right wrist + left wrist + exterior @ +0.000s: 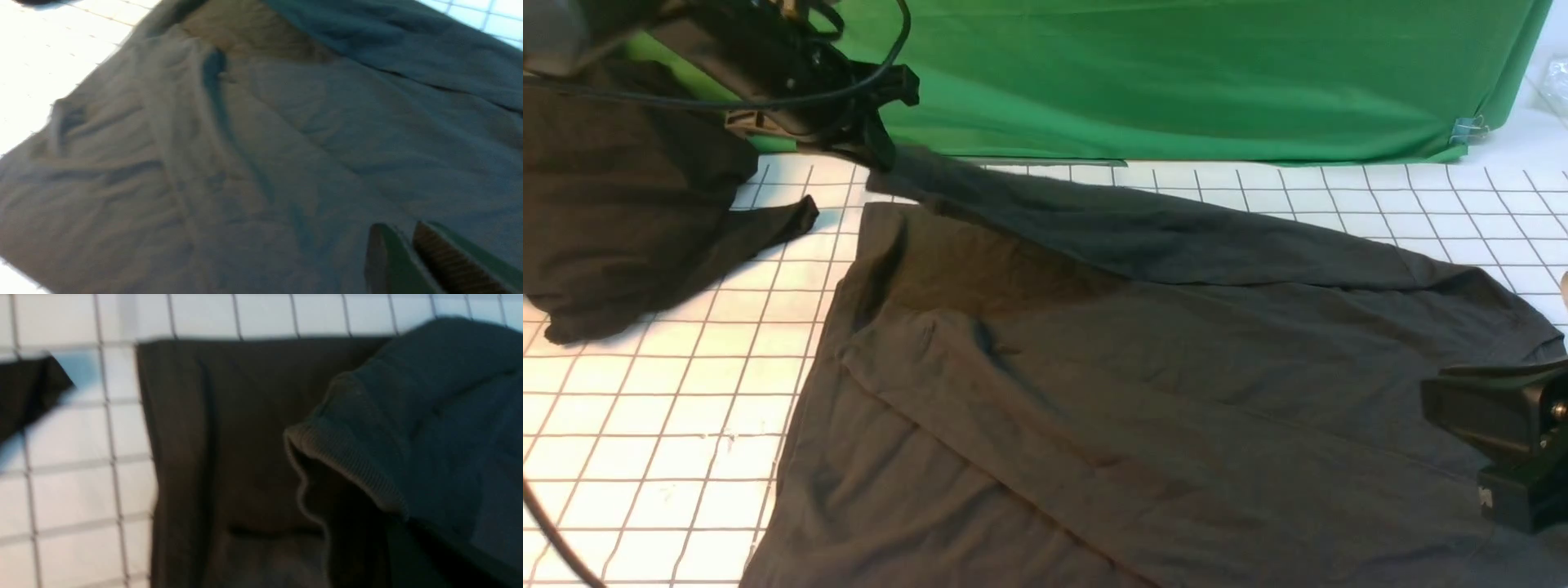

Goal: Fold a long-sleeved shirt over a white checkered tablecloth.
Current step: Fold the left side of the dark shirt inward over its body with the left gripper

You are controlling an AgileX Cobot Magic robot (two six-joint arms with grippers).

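Right up front, spread flat and creased across the big white checkered tablecloth (645, 425) with its thin dark grid: large dark charcoal-grey cotton long-sleeved shirt (1143, 392), filling the middle and right of the cloth. One sleeve (1143, 233) stretched along the far edge, rising off the shirt body toward the far left. Up there, left gripper (880, 143), fingers clamped tight on the sleeve end, ribbed cuff (347, 465) hanging open just under the wrist camera. Over on the near right, right gripper (402, 234) high above the shirt body, fingers narrowed to a slit; cloth pinched or not, cannot tell. Off to the far left, shapeless black heap of cloth (621, 220), apart from the shirt, grid squares showing between. Behind it all, plain green fabric backdrop (1176, 73) draped down to the table's far edge.
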